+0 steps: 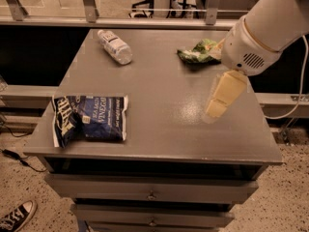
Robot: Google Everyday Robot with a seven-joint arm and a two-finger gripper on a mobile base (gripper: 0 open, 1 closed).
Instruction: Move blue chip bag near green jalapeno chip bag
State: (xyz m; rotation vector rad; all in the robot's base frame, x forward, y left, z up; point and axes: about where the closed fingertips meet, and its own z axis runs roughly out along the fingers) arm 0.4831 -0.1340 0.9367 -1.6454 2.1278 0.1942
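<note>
Grey surface (pixel 159 81), over whose right part the hand (pixel 216 109) hung. The blue chip bag (pixel 91 122) lay flat well to the hand's left; the green jalapeno chip bag (pixel 197 52) lay near, just beyond it; a water bottle (pixel 114 46) lay on its side, farther beyond and left.

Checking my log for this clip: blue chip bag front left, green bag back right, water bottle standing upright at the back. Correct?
Not quite: the camera view shows the water bottle lying on its side. The blue chip bag is front left, the green bag back right; the end effector hovers over the right side of the table.
</note>
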